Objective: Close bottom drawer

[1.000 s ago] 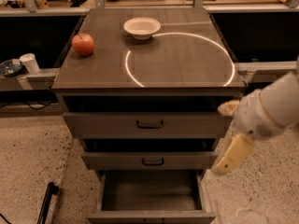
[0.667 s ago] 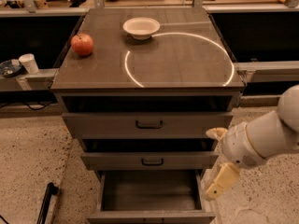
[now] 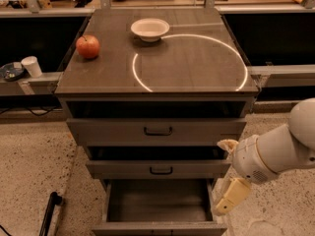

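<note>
The bottom drawer (image 3: 157, 203) of the grey-brown cabinet is pulled far out, and its plain grey tray shows empty. Its front panel sits at the lower edge of the view, mostly cut off. My gripper (image 3: 230, 193) hangs at the right of the cabinet, beside the open drawer's right wall, on a white arm (image 3: 275, 154) that comes in from the right. One cream finger (image 3: 232, 196) points down and to the left; another cream finger (image 3: 227, 144) shows higher up.
The top drawer (image 3: 157, 130) and middle drawer (image 3: 160, 169) are each pulled out slightly. On the cabinet top (image 3: 197, 63) sit a red apple (image 3: 88, 46) and a white bowl (image 3: 150, 29). A white cup (image 3: 33, 66) stands on the left ledge. A dark rod (image 3: 49, 210) lies on the floor at lower left.
My arm and gripper have moved down and to the left, from beside the middle drawer to beside the bottom drawer's right side. The drawers have not moved.
</note>
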`<state>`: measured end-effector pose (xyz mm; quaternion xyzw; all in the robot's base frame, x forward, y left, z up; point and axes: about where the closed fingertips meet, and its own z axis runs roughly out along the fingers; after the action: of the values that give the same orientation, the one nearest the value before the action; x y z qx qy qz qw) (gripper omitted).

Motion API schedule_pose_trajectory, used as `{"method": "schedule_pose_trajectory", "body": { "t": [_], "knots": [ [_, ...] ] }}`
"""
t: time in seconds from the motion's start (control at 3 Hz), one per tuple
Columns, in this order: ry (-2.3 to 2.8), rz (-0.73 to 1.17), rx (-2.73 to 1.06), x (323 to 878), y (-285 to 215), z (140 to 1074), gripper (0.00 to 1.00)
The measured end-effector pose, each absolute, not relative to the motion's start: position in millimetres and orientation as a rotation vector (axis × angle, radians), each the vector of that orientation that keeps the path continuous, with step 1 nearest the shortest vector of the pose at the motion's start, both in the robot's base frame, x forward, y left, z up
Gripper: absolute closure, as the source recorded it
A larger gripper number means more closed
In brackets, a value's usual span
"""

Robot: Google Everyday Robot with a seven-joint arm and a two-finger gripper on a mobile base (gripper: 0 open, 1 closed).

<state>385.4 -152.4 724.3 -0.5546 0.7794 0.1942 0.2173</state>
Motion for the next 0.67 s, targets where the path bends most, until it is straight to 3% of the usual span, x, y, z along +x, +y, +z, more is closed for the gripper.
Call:
{"method": "schedule_pose_trajectory", "body": {
  "t": [0.33, 0.67],
  "knots": [
    [2.044, 0.565, -1.414, 384.4, -137.3, 680.7, 0.0],
    [1.882, 0.463, -1.456, 392.7, -132.8, 652.4, 0.0]
  ]
}}
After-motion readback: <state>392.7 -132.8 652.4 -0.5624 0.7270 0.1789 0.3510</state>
